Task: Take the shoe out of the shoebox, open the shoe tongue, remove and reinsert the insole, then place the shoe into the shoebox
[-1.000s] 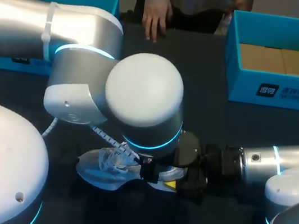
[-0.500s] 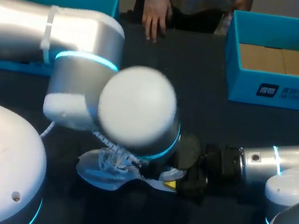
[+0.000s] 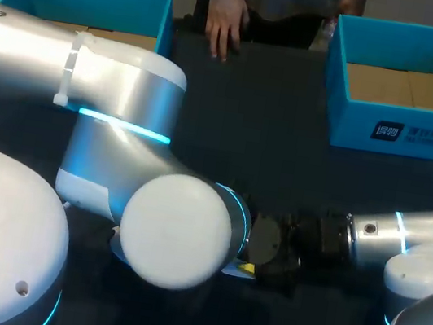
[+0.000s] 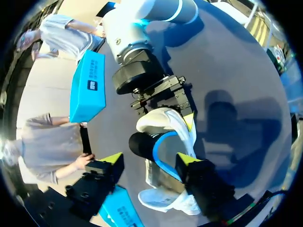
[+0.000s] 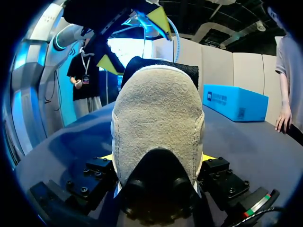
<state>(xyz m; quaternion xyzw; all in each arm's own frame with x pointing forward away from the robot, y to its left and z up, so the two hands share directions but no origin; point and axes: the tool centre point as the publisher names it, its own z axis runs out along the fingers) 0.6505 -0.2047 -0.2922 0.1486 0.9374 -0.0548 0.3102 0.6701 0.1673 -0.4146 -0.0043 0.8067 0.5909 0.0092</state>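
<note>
Head view hid the shoe (image 4: 165,135) from you under the left arm (image 3: 126,107), with the right gripper (image 3: 271,258) just beside it. Left wrist view showed the left gripper (image 4: 149,160) above the shoe, fingers spread wide. Right wrist view showed the right gripper's fingers pinching the shoe's heel from both sides.

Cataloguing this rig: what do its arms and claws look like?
The left arm and right arm are rounded silver-white shells with glowing cyan joint rings; a white strap circles the left. The left claw and right claw are black, yellow-tipped.
</note>
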